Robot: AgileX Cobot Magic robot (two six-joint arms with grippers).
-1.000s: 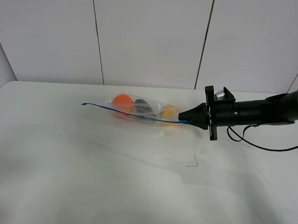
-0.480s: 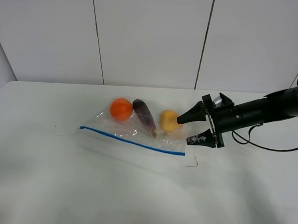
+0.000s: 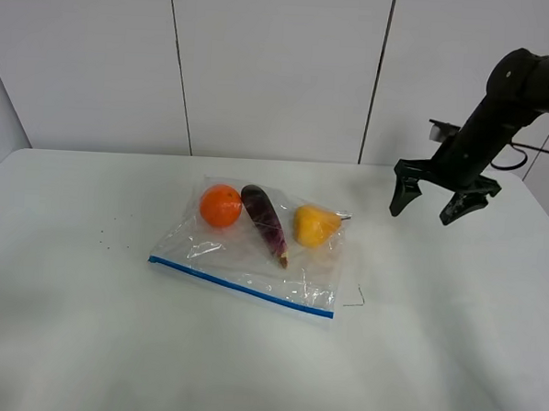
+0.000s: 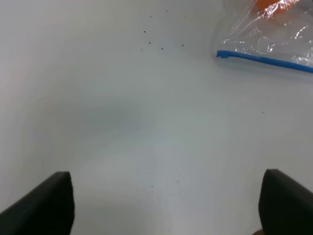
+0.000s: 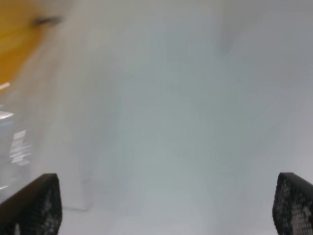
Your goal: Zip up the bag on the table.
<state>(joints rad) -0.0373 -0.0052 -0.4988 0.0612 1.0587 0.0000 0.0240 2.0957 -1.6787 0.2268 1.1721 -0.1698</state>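
Lying flat near the middle of the table (image 3: 83,343), somewhat toward its far edge, the bag (image 3: 254,250) shows an orange fruit (image 3: 221,205), a purple eggplant (image 3: 264,222) and a yellow fruit (image 3: 315,225) through its clear plastic, with the blue zipper strip (image 3: 241,286) running along the side nearest the front edge. Raised above the tabletop toward the far right corner, well apart from the bag, the right gripper (image 3: 431,204) has its jaws spread wide and holds nothing. Only in its own wrist view does the left gripper (image 4: 166,203) appear, jaws likewise wide apart and empty over bare tabletop, the bag's zipper end beyond them.
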